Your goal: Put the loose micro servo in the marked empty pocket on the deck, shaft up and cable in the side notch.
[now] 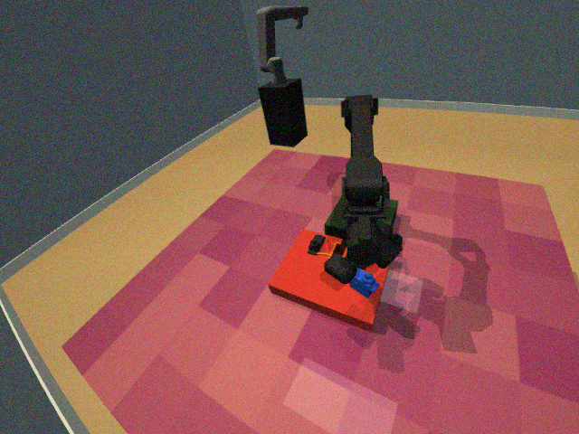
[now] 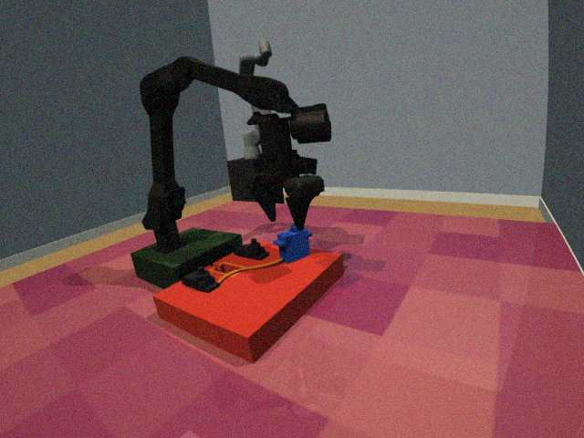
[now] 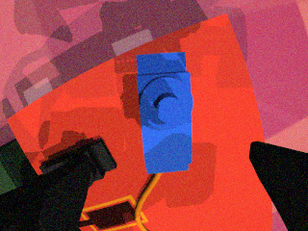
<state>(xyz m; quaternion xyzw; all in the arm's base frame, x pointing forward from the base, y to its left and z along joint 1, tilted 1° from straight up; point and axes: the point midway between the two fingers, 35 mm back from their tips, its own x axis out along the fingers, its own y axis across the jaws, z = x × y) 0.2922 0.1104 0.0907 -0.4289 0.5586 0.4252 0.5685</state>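
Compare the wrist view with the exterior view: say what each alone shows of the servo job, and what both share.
Wrist only: the round output end on the blue micro servo, seen from straight above.

Exterior only: the whole black jointed arm, its dark green base block, and the open pincer hanging just above the servo, holding nothing.

Both: the red rectangular deck, the orange-outlined empty pocket and the orange cable.

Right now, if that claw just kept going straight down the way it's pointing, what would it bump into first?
Most likely the blue servo: the open gripper hangs just above it, fingers straddling it. They might instead slide past onto the red deck.
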